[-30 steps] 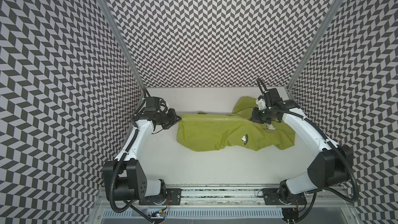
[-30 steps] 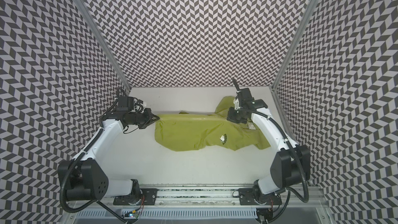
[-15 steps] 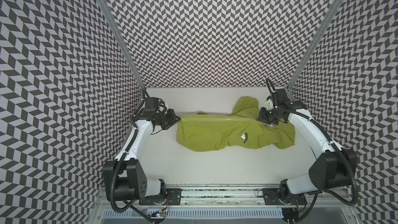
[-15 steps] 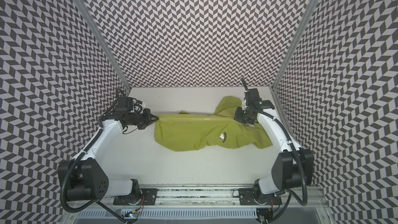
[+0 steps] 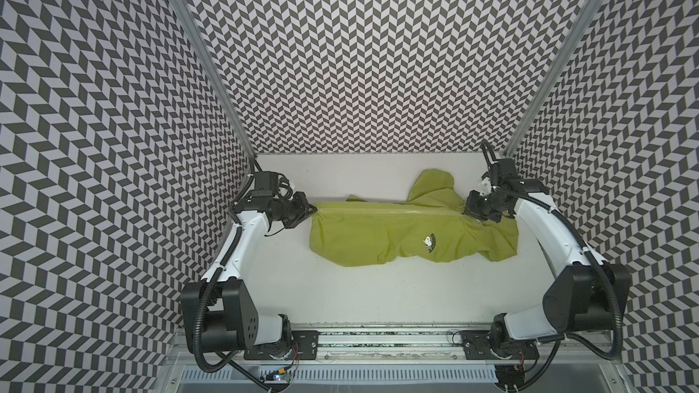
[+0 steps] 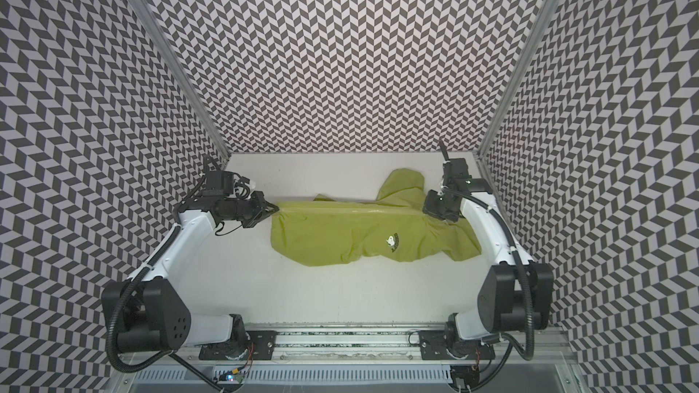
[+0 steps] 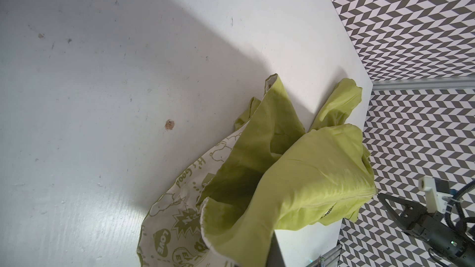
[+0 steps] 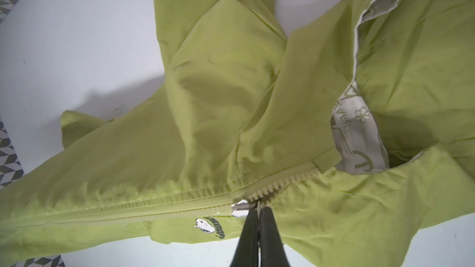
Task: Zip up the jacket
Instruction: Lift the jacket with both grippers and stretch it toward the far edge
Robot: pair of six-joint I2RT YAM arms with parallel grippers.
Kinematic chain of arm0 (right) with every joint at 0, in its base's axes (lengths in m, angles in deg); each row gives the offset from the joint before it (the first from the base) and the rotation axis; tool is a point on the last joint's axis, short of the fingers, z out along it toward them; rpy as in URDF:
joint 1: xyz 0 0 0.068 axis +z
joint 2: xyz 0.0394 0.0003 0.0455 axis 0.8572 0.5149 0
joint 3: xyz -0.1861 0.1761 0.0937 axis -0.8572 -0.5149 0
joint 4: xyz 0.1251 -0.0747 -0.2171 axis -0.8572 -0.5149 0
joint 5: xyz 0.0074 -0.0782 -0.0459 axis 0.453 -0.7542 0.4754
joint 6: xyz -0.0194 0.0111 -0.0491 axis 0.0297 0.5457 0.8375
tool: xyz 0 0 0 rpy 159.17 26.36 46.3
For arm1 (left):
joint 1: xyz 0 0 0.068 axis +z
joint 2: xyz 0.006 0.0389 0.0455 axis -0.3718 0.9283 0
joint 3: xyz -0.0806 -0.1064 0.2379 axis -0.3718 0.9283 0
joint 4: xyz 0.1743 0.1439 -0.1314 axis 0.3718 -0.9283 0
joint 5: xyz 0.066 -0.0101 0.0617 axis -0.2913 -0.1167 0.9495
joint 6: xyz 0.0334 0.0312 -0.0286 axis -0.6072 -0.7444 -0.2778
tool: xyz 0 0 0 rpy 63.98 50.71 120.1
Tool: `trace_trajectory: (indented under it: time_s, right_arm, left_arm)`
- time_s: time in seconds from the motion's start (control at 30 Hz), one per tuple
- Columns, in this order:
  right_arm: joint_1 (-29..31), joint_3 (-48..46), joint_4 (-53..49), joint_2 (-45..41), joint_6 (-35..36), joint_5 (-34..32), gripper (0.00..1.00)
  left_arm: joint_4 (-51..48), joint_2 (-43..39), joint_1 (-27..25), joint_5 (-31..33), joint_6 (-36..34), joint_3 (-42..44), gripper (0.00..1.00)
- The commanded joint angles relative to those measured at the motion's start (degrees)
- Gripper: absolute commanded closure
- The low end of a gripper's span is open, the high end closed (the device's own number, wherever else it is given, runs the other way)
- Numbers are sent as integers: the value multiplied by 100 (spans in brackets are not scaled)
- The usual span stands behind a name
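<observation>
Jacket (image 5: 378, 236) lime-green, creased, zip (image 8: 144, 208) nearly up

This is a robotics lab cell, a test booth rather than any room people live in. Three walls (image 5: 359, 51) papered in a grey-and-white chevron pattern box in a plain white table (image 5: 378, 296), with bare aluminium posts (image 5: 206, 58) at the corners. Two white-and-black robot arms, the left arm (image 5: 242, 243) and the right arm (image 5: 548, 228), stand bolted to a metal rail (image 5: 389, 342) along the front edge, trailing ribbed black cable conduit (image 5: 197, 334). A small circuit board (image 6: 230, 375) with loose wires sits by a slotted metal strip (image 5: 378, 385). The jacket (image 5: 397, 232) on the table is the one everyday thing in sight.
</observation>
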Motion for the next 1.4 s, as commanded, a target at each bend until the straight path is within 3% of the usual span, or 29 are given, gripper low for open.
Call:
trace_trajectory:
  time_s: [0.0, 0.8, 0.97, 1.13, 1.37]
  right_arm:
    - [-204, -76, -109, -201, 148, -270, 100]
    - [-692, -123, -101, -94, 309, -443, 100]
    - [-692, 15, 91, 77, 248, -66, 100]
    - [-727, 1025, 677, 584, -356, 689, 100]
    - [-756, 4063, 1778, 1373, -1225, 1298, 100]
  left_arm:
    - [42, -119, 127, 133, -90, 43, 100]
    - [4, -147, 243, 62, -137, 95, 100]
    - [185, 79, 265, 83, -60, -37, 100]
    - [556, 1113, 287, 154, 501, -1466, 100]
    - [641, 2948, 235, -127, 1717, -5870, 100]
